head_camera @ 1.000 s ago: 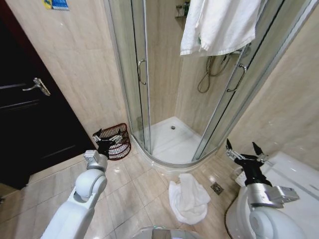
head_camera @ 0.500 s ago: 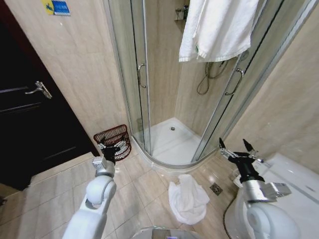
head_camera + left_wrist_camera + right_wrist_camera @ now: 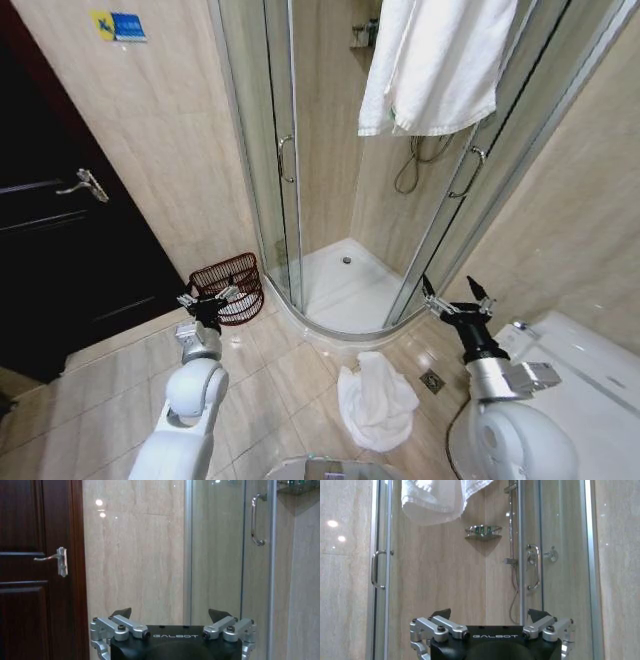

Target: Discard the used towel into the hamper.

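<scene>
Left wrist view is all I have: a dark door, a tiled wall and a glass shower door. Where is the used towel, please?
Observer: A white crumpled towel lies on the floor tiles in front of the shower tray.
Operator: And where is the hamper?
Observer: The hamper stands by the wall, between the dark door and the shower, behind the left gripper.
Operator: Is any gripper holding something?
Observer: No. The left gripper and the right gripper are both open and empty, raised above the floor.
</scene>
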{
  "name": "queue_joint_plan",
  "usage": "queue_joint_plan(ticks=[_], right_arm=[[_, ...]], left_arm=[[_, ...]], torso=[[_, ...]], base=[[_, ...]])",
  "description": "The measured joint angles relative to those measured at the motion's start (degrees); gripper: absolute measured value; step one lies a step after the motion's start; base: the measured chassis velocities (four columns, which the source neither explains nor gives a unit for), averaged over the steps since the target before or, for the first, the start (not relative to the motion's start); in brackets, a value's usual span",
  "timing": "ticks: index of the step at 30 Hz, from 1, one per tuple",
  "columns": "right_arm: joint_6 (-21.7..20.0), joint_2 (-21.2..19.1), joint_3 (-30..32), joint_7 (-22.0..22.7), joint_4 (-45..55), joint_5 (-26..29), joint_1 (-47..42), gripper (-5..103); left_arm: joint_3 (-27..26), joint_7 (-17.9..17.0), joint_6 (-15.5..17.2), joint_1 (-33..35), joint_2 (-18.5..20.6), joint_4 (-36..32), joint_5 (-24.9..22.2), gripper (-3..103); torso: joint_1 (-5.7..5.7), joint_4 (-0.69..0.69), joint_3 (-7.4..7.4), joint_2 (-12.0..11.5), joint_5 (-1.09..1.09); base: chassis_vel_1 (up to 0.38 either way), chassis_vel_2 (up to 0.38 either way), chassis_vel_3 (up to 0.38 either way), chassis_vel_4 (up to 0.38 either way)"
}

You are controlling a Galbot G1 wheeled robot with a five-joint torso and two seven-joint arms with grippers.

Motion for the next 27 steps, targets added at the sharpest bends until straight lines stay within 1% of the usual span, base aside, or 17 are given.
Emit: queue_joint_plan(ticks=[5,13,18,21,22,25,27], right_arm=[[0.0,0.0,0.1,0.1,0.0,-0.2,0.0,100],[-0.4,0.0,0.7,0.6,1.0,-0.4,-0.2,100],[-0.6,0.0,0.8,0.7,1.2,-0.4,-0.2,100],[-0.6,0.4,0.5,0.8,1.1,-0.5,-0.1,100],[-0.6,0.4,0.5,0.8,1.1,-0.5,-0.1,100],[-0.6,0.5,0.5,0.8,1.2,-0.5,-0.1,100],[-0.6,0.5,0.5,0.8,1.3,-0.5,-0.2,100]], left_arm=[[-0.3,0.0,0.0,-0.1,0.3,0.1,-0.5,100],[-1.6,0.0,0.3,-0.3,1.6,-1.6,-2.3,100],[-1.5,0.0,0.7,-0.3,1.7,-2.1,-2.8,100],[-1.2,0.0,0.7,0.1,1.5,-2.2,-2.8,100],[-1.2,0.0,0.7,0.1,1.5,-2.2,-2.8,100],[-1.1,0.0,0.7,0.3,1.5,-2.3,-2.8,100],[-1.1,0.0,0.7,0.3,1.5,-2.3,-2.8,100]], torso=[[0.52,0.00,0.62,1.1,0.00],[1.70,0.00,2.15,3.8,0.00],[2.25,0.00,2.73,5.0,0.00],[2.82,0.00,3.37,6.2,0.00],[2.82,0.00,3.37,6.2,0.00],[3.40,0.00,4.15,7.6,0.00],[3.55,0.00,4.33,7.9,0.00]], base=[[0.000,0.000,0.000,0.000],[0.000,0.000,0.000,0.000],[0.000,0.000,0.000,0.000],[0.000,0.000,0.000,0.000],[0.000,0.000,0.000,0.000],[0.000,0.000,0.000,0.000],[0.000,0.000,0.000,0.000]])
